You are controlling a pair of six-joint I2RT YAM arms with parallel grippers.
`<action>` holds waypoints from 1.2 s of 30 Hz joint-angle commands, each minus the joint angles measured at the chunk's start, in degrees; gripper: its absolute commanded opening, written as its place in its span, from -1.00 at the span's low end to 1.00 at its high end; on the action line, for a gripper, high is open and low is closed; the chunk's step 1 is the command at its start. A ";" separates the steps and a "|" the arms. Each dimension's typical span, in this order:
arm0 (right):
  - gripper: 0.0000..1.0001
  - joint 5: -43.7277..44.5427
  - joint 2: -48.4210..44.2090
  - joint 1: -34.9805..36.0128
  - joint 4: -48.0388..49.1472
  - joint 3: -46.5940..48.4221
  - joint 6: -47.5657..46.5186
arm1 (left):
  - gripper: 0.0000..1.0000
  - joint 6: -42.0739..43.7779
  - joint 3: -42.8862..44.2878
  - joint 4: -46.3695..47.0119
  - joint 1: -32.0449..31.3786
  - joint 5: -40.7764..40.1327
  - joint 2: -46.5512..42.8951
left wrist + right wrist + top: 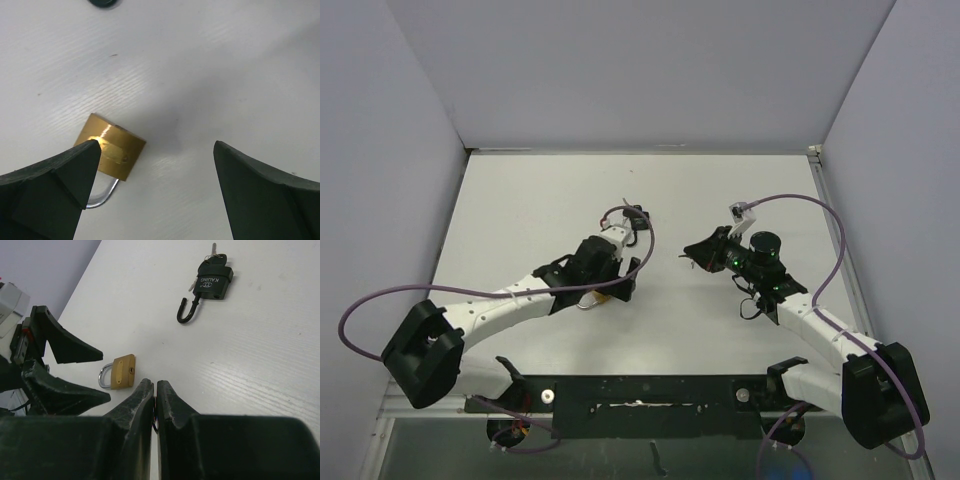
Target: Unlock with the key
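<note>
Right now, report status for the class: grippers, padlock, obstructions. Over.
Left gripper open over brass padlock, shackle looks closed. Right gripper shut, short of it. Black padlock, already open, lies well clear.

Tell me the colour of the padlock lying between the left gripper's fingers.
Brass gold. The padlock shows best in the left wrist view.
</note>
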 commanded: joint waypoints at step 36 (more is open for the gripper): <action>-1.00 -1.49 0.12 -0.52 3.12 1.72 -0.76 | 0.95 3.35 -6.36 8.60 12.77 8.30 7.94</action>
